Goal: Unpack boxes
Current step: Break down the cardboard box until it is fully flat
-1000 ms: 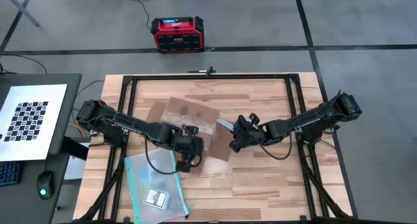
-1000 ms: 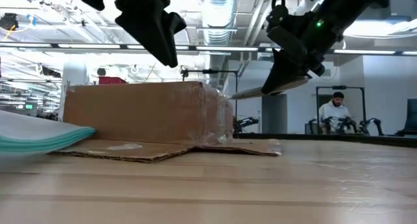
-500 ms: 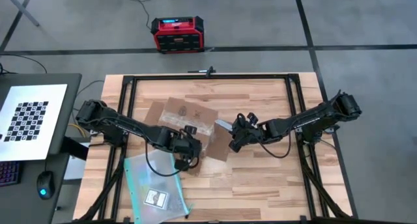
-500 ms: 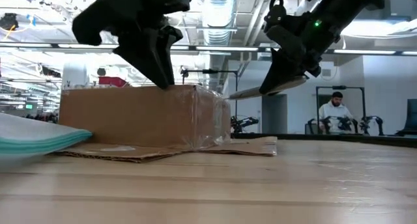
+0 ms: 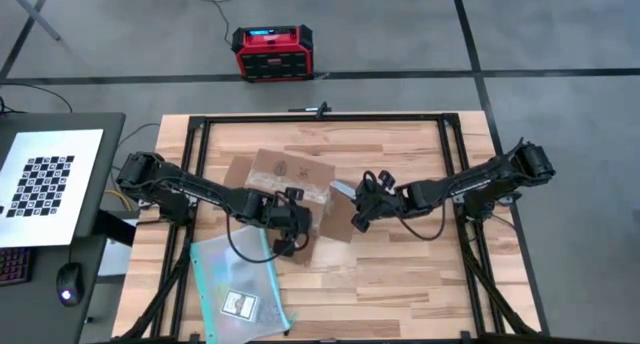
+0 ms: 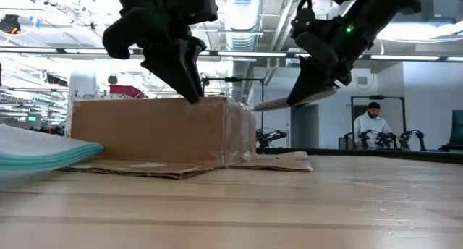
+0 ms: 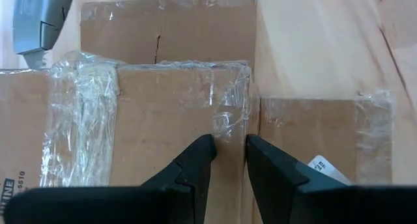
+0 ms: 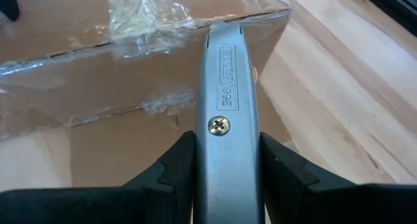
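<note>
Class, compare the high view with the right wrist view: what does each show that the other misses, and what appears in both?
Only the high view shows the clear pouch, the red case on the floor, and the left claw at the box's near edge. Only the right wrist view shows the screw and stamped lettering on the knife gripped by the right claw. Both show the taped cardboard box and the wooden table.
</note>
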